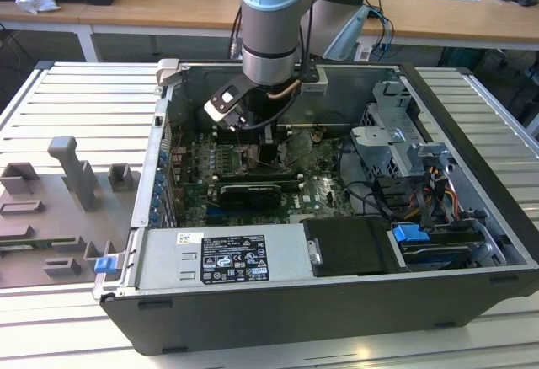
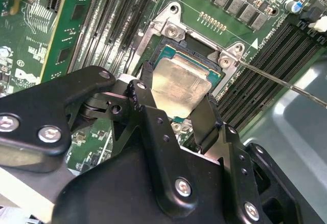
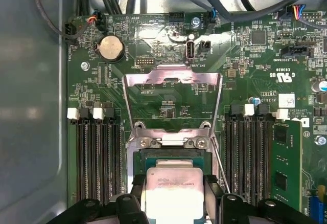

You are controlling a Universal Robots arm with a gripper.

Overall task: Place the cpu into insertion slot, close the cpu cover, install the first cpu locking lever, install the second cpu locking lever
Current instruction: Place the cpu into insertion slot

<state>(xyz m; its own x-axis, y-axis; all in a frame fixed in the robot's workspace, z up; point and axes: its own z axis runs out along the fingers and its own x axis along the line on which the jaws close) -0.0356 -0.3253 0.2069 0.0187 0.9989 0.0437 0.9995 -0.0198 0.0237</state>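
Observation:
The cpu [image 2: 181, 88], a flat square chip with a silvery top, sits between my two black fingers [image 2: 146, 83], right over the insertion slot [image 2: 168, 50] on the green board. My gripper [image 2: 179, 98] is shut on the cpu's two opposite edges. In the first wrist view the cpu [image 3: 172, 193] is at the slot [image 3: 171, 155], and the cpu cover [image 3: 172, 71], a thin metal frame, stands swung open beyond it. A thin locking lever [image 2: 286, 83] sticks out from the slot's corner, unlatched. In the exterior view my gripper [image 1: 253, 148] reaches down into the computer case.
Black memory slots [image 3: 97, 152] flank the socket on both sides. A long black card [image 1: 251, 192] lies across the board. Cables and a drive cage [image 1: 404, 158] fill the case toward the exterior view's right. The power supply [image 1: 227, 255] lines the near wall.

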